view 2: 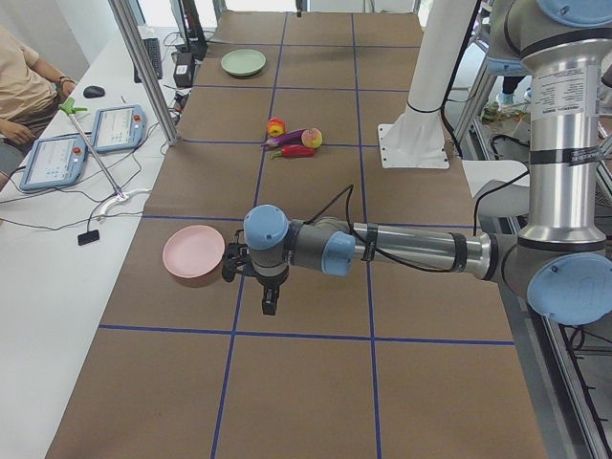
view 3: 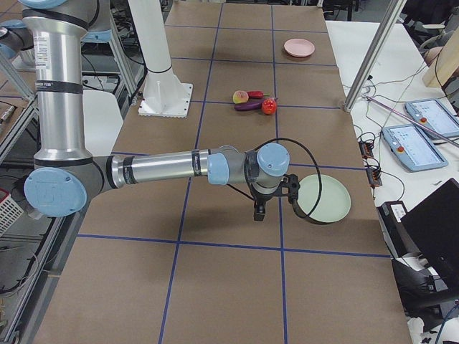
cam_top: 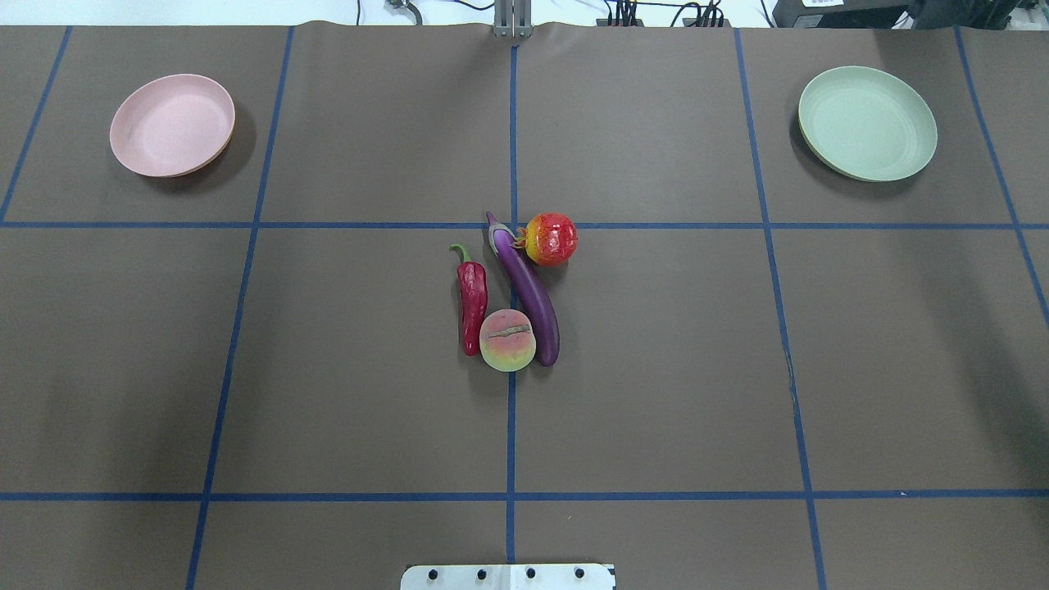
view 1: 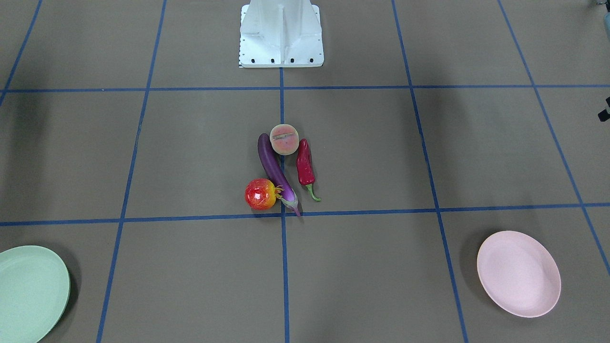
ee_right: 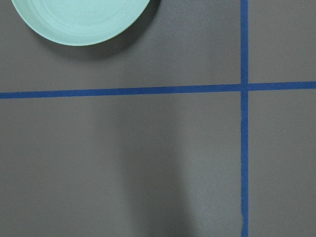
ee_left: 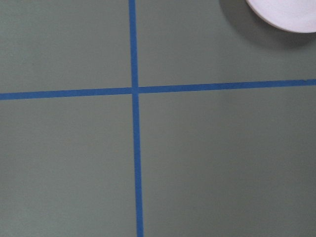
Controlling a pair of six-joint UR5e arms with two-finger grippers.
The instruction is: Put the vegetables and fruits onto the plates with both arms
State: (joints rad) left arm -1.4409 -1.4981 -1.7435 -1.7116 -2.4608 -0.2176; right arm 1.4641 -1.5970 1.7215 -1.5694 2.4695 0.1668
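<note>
The purple eggplant (cam_top: 531, 295), red chili pepper (cam_top: 472, 299), red-and-yellow fruit (cam_top: 551, 238) and peach (cam_top: 507, 340) lie clustered at the table's middle, touching or nearly so. The pink plate (cam_top: 172, 124) sits far left and the mint green plate (cam_top: 867, 123) far right; both hold nothing. My left gripper (view 2: 270, 304) hangs over the table beside the pink plate (view 2: 194, 253). My right gripper (view 3: 259, 213) hangs beside the green plate (view 3: 324, 198). Both show only in the side views, and both are open.
The white robot base (view 1: 281, 35) stands at the table's near-robot edge. Blue tape lines (cam_top: 512, 410) divide the brown table into squares. An operator (view 2: 24, 86) and tablets (view 2: 120, 127) are beside the table's far side.
</note>
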